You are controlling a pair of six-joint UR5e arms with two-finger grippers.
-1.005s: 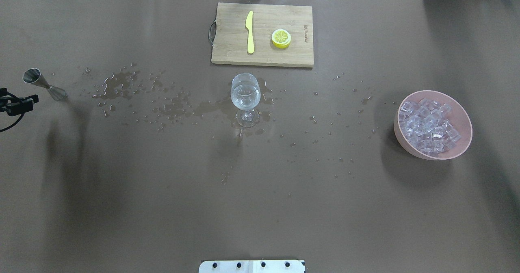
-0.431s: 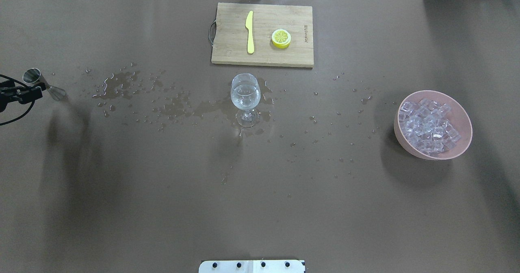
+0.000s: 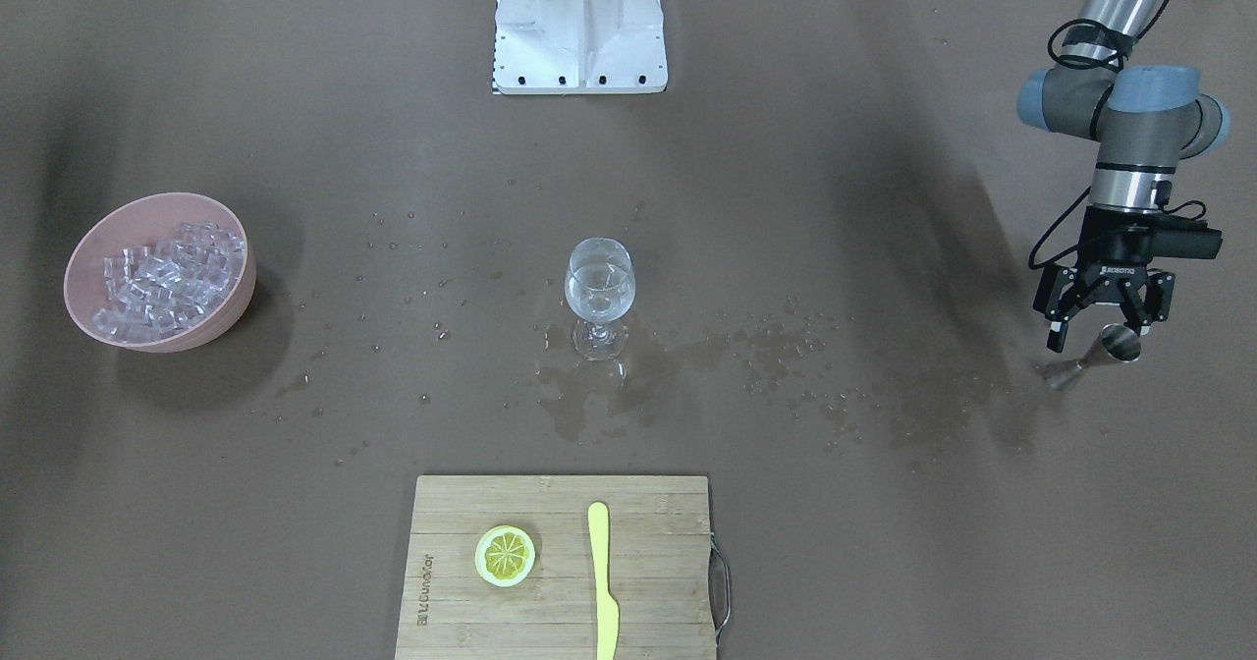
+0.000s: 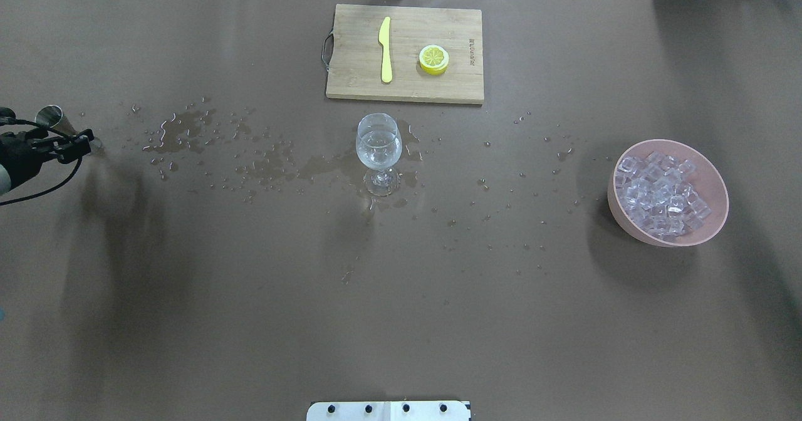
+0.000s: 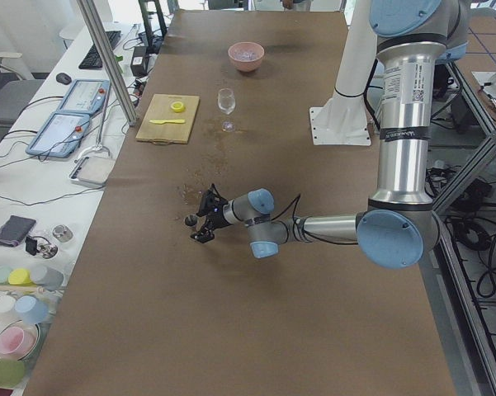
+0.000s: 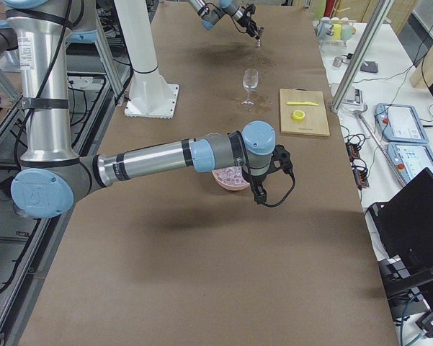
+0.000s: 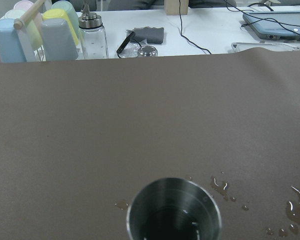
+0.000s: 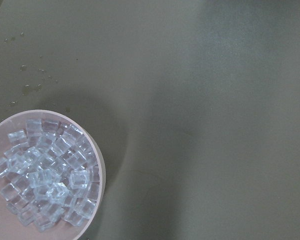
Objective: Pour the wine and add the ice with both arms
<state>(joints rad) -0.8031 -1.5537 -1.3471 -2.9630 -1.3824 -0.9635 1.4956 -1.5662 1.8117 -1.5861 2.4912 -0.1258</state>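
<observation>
My left gripper [image 3: 1100,324] is open, its fingers spread on either side of a steel jigger [image 3: 1118,344] at the table's left end. It also shows in the overhead view [image 4: 75,144]. The left wrist view looks down into the jigger's mouth [image 7: 173,212], which holds a little liquid. A wine glass [image 4: 378,145] stands mid-table with a small amount of clear wine in it. A heap of ice cubes [image 4: 661,195] fills a pink bowl [image 4: 626,220]; the right wrist view looks down on the cubes [image 8: 42,175]. My right gripper [image 6: 261,196] hangs beside the bowl; it is open.
A wooden cutting board [image 4: 357,64] at the far side carries a yellow knife [image 4: 385,48] and a lemon slice [image 4: 433,59]. Puddles and drops [image 4: 188,126] spread between jigger and glass. The white pedestal [image 3: 579,22] stands at the near edge.
My left gripper has moved in from the table's left edge to the jigger and now straddles it. The glass, bowl and board have not moved.
</observation>
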